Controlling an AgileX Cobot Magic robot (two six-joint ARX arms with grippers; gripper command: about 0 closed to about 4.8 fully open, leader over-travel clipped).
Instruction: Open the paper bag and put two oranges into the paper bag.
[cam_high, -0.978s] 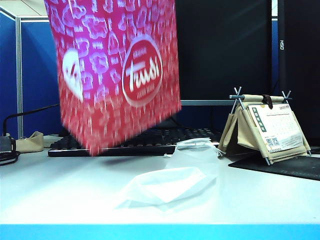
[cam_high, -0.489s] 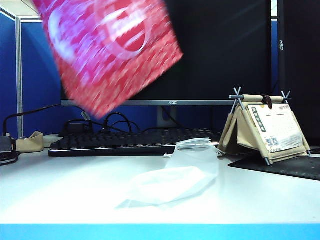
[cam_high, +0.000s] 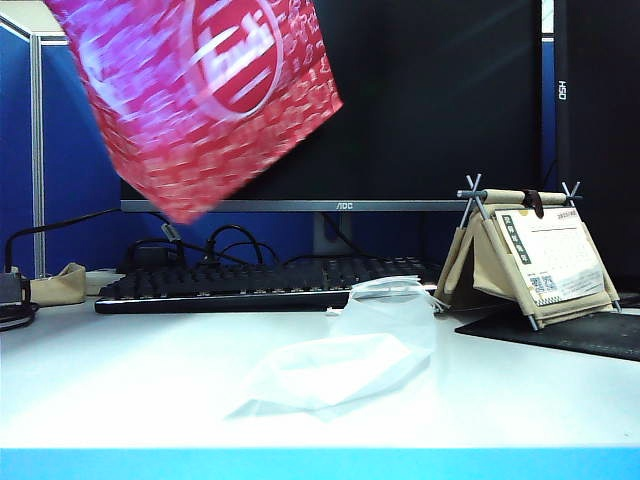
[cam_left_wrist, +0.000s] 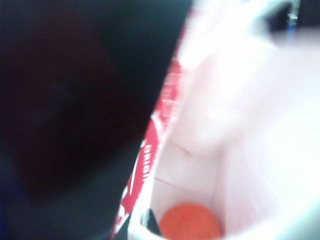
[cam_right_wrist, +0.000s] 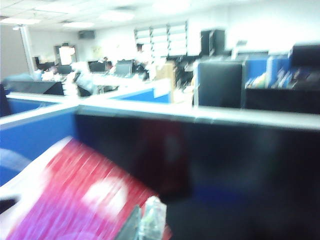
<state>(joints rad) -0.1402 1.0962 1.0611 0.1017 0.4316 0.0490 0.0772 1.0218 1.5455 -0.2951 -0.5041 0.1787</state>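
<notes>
The paper bag (cam_high: 200, 95) is being carried high above the table (cam_high: 120, 380) at the upper left of the exterior view, tilted steeply and blurred. The main risk is being judged as follows: a bag held at this slant may be letting its load roll toward the mouth or shift against one wall, and the paper or cord may be strained — a tear or a spill onto the table is being considered possible. In the left wrist view one orange (cam_left_wrist: 190, 222) is being seen deep inside the bag's pale interior; a second cannot be made out. Neither arm is being shown in the exterior view. The left gripper is being kept clenched, apparently at the bag's rim, its fingertips showing at the bottom edge of its wrist view. The right gripper (cam_right_wrist: 142, 222) is being held closed just beside the bag's outer face — whether paper is pinched cannot be told.
</notes>
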